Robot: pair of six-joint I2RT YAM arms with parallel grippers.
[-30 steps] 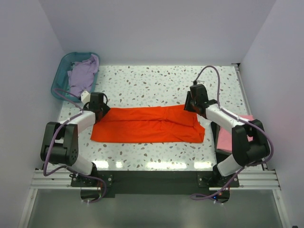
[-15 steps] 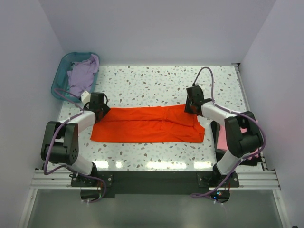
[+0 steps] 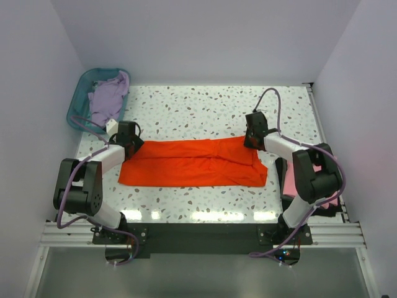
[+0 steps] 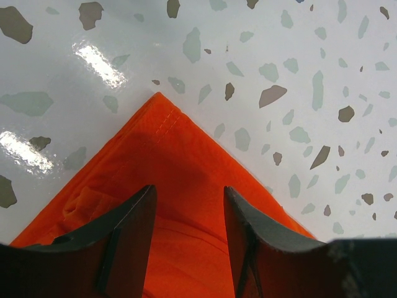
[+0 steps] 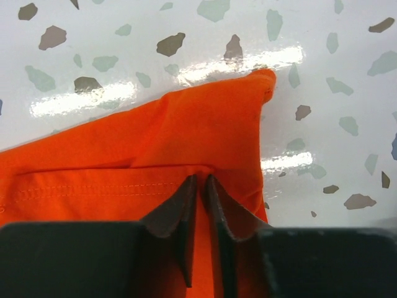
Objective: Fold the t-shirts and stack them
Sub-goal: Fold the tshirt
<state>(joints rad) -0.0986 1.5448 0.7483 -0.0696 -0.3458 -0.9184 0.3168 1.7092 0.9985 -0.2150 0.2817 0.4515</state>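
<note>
Left gripper (image 4: 188, 194) stands with its jaws well apart, its two dark fingers (image 4: 132, 218) straddling the orange-red t-shirt (image 3: 193, 162) just behind one pointed, stitched corner; nothing is clamped between them. Right gripper (image 5: 201, 181) is closed narrow, and its fingers (image 5: 169, 216) pinch a raised ridge of the same orange-red cloth beside a hemmed seam, close to the corner of the garment. From the overhead camera, the left arm (image 3: 102, 158) is folded at the elbow over the near-left part of the speckled table (image 3: 205, 108), with the forearm angled away from the base and inward so that the wrist sits low at the far-left corner of the shirt. The right arm (image 3: 286, 149) mirrors this: elbow bent near the right edge, forearm running inward to the left, wrist low at the far-right corner of the shirt. The orange-red t-shirt lies flat as a long band across the middle of the table, spanning the space between the two wrists, with a looser flap at its right end. A light pink t-shirt (image 3: 291, 179) lies at the right edge of the table, partly hidden behind the right arm. A lavender t-shirt (image 3: 107, 100) is heaped in the teal basket (image 3: 77, 99) at the far-left corner, some cloth draped over its rim.
</note>
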